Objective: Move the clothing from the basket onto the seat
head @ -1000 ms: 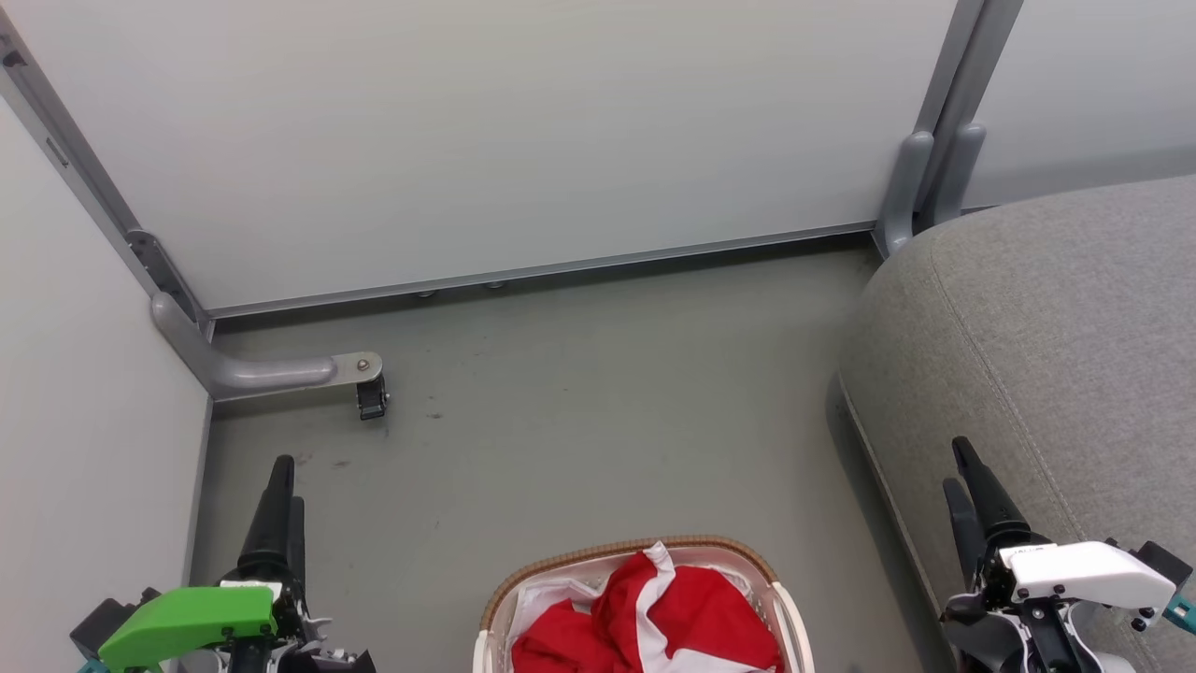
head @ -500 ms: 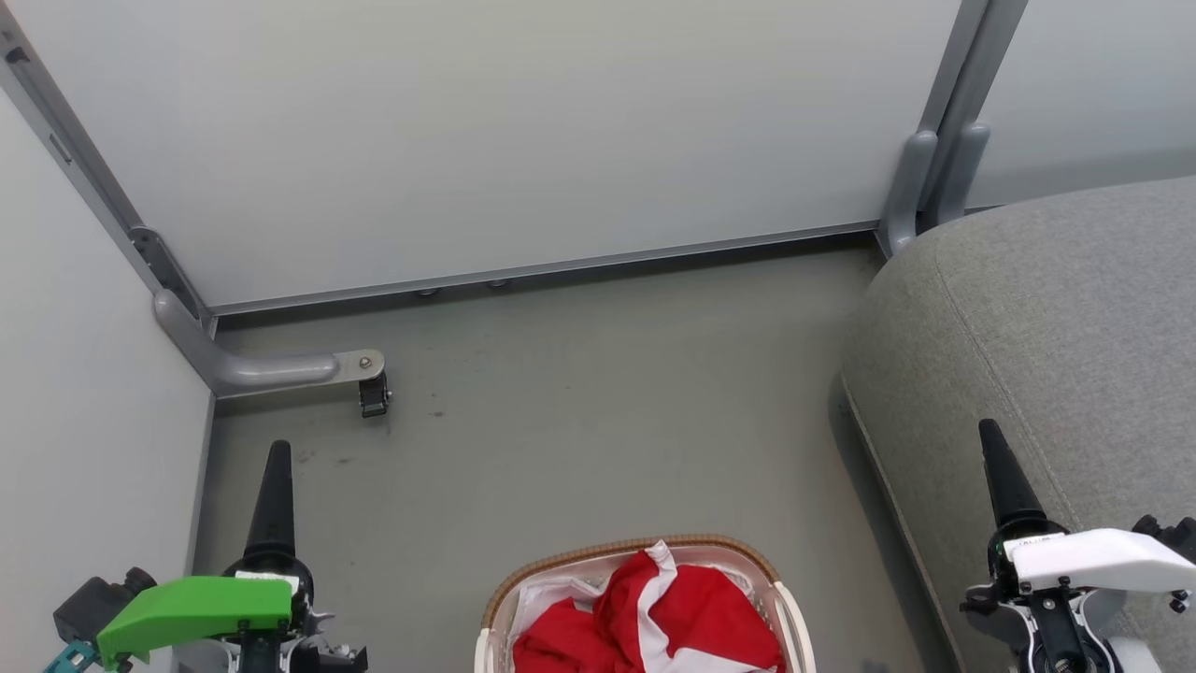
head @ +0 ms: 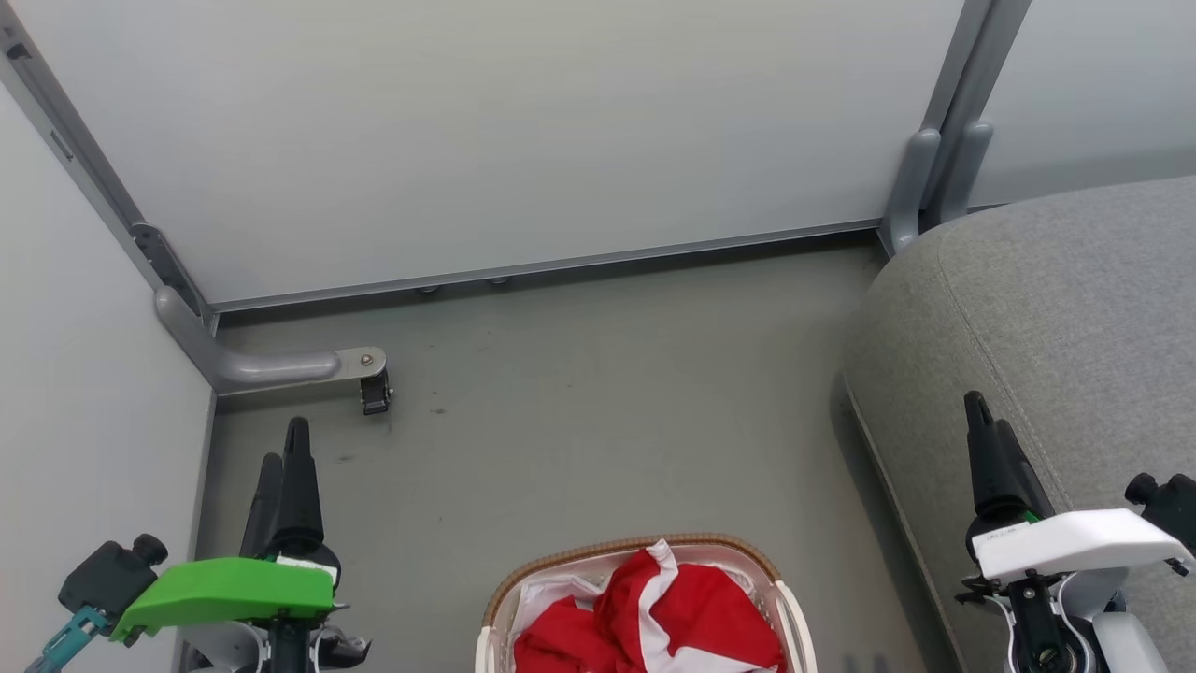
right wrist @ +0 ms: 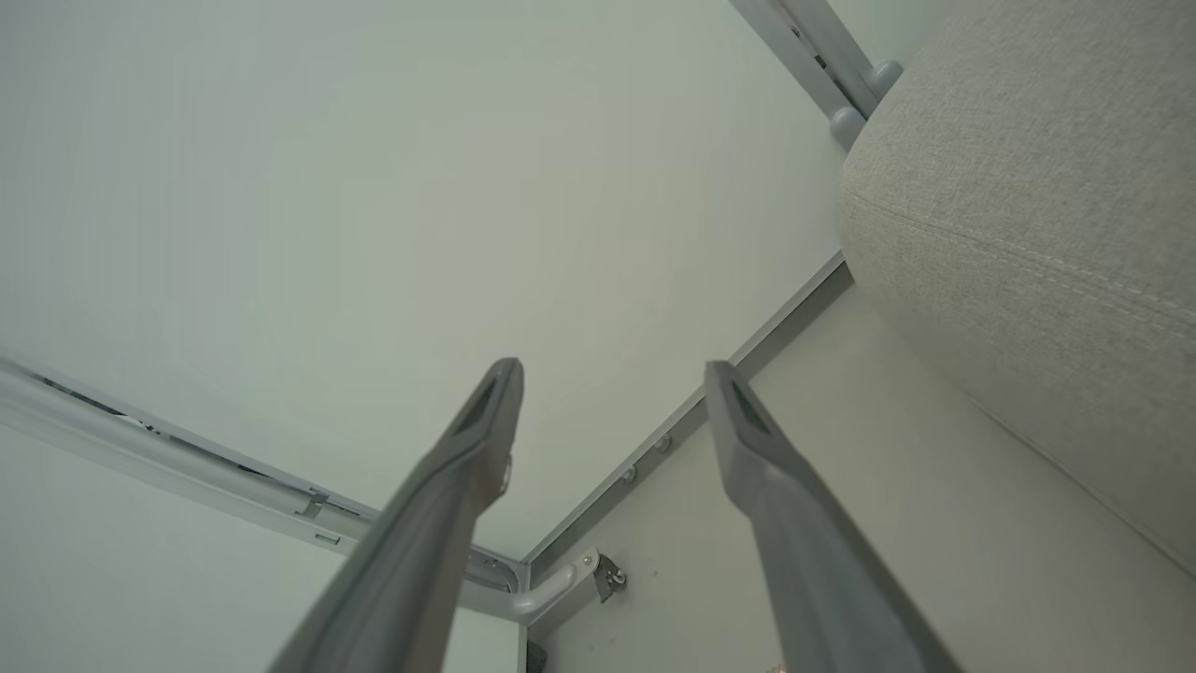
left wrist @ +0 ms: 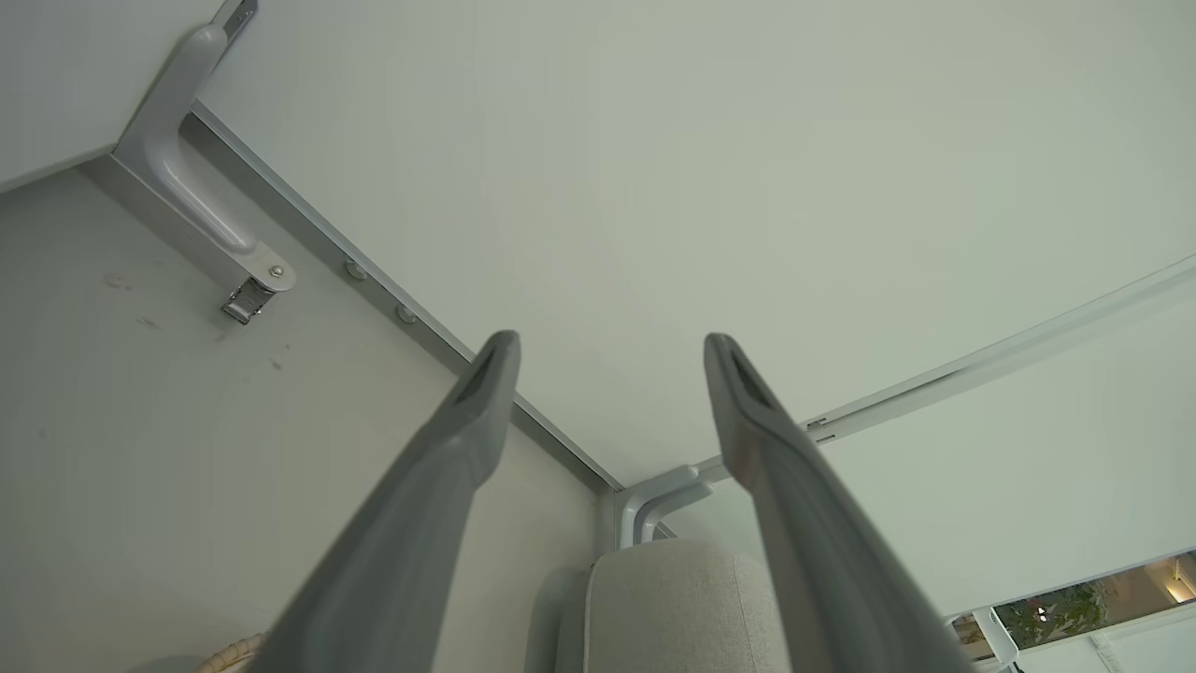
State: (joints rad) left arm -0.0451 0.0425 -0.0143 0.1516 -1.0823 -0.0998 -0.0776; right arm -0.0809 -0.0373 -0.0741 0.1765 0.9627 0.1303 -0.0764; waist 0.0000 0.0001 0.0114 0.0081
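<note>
- The soft red-and-white sports clothing (head: pixel 691 612) is lying heaped in the small oval white plastic basket (head: pixel 579 559) with a brown woven rim. It is sitting on the grey floor (head: pixel 607 393) at the bottom centre of the head view.
- The left gripper (head: pixel 285 449), 2 long dark fingers under a green cover, is hanging over the floor left of the basket, spread wide and gripping nothing.
- The right gripper (head: pixel 989 413), under a white cover, is hovering over the edge of the large grey fabric seat (head: pixel 1074 308), also spread wide and empty.
- Key relation: both grippers are pointing away toward the pale wall (head: pixel 514 140), while the clothing is lying behind their tips, between the 2 arms.
- Neither arm is looking clearly nearer; the right is working on the seat's side.
- The basket's long axis: cannot tell, as it is being cropped by the frame edge.
</note>
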